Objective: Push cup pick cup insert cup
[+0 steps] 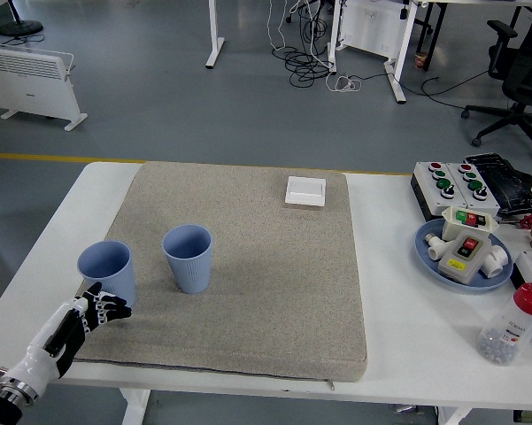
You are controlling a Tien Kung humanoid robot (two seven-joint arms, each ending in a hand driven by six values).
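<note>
Two light blue cups stand upright on the grey mat point(274, 266). The left cup point(107, 271) is at the mat's left edge, and the right cup point(188, 257) stands a short gap beside it. My left hand point(87, 314) comes in from the lower left corner, its black fingers spread and holding nothing. The fingertips point(117, 309) sit just below the left cup's base, very close to it or just touching it. My right arm does not show.
A white switch plate point(305, 190) lies at the mat's far edge. On the right are button boxes point(456, 181), a blue plate point(425, 252) of parts, and a red-capped bottle point(513, 325).
</note>
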